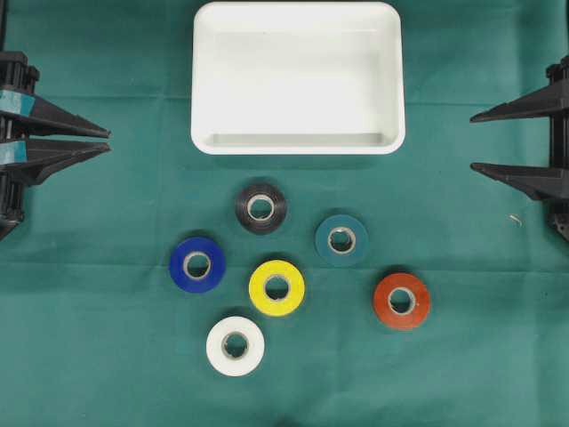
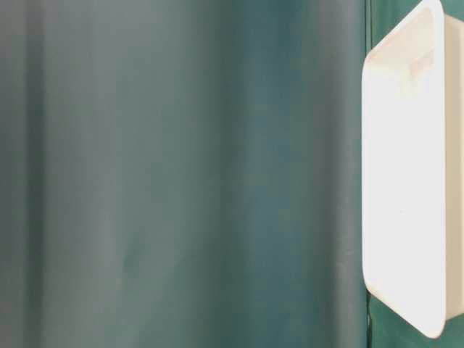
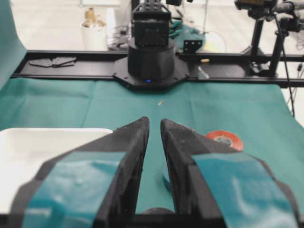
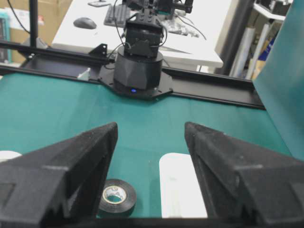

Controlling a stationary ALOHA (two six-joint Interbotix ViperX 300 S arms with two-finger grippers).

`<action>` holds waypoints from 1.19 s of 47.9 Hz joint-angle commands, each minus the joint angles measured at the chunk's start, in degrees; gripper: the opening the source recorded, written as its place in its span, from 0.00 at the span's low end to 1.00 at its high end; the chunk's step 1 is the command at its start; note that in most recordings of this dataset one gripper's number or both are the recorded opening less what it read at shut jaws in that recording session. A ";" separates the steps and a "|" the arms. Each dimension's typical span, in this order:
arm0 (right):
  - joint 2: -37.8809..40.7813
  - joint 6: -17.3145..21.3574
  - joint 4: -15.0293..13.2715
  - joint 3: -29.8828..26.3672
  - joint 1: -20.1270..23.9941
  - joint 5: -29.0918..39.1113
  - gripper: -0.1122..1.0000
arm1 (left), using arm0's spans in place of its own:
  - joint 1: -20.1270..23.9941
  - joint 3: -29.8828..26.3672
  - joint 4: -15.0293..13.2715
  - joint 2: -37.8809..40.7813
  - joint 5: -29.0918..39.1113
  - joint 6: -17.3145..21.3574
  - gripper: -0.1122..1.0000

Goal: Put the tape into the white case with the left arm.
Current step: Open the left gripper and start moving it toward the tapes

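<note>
The white case (image 1: 298, 84) lies empty at the table's back middle; it also shows as the white case (image 2: 402, 181) and the white case (image 3: 28, 142). In front of it lie several tape rolls: black (image 1: 243, 209), teal (image 1: 357, 242), blue (image 1: 180, 265), yellow (image 1: 260, 288), red (image 1: 418, 302) and white (image 1: 218, 346). My left gripper (image 1: 108, 140), teal-striped, hangs at the left edge, partly open and empty, well left of the rolls. In its wrist view the left gripper (image 3: 154, 122) points across the cloth, red tape (image 3: 224, 139) to its right. My right gripper (image 1: 473, 140) stands open at the right edge.
Green cloth (image 1: 107, 356) covers the table. Past the right gripper (image 4: 150, 126) lie the black tape (image 4: 116, 199) and an end of the case (image 4: 178, 190). Each arm's black base (image 3: 149, 61) (image 4: 137, 66) stands on a rail at the cloth's edge.
</note>
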 commanded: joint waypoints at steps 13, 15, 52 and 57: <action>-1.23 0.00 0.00 2.37 -1.14 -0.44 0.03 | -1.05 -0.70 -1.05 0.09 -1.76 0.53 0.11; -1.67 0.00 -0.09 2.99 -1.14 -0.44 0.02 | -0.97 -0.70 -1.05 0.18 -1.76 0.62 0.11; -10.90 0.00 -1.05 13.89 -1.14 0.62 0.02 | -2.81 0.35 -1.14 0.26 -1.23 1.05 0.97; -10.99 0.00 -1.76 14.50 -1.14 2.29 0.02 | -2.81 -0.35 -1.14 1.58 -0.35 1.05 0.99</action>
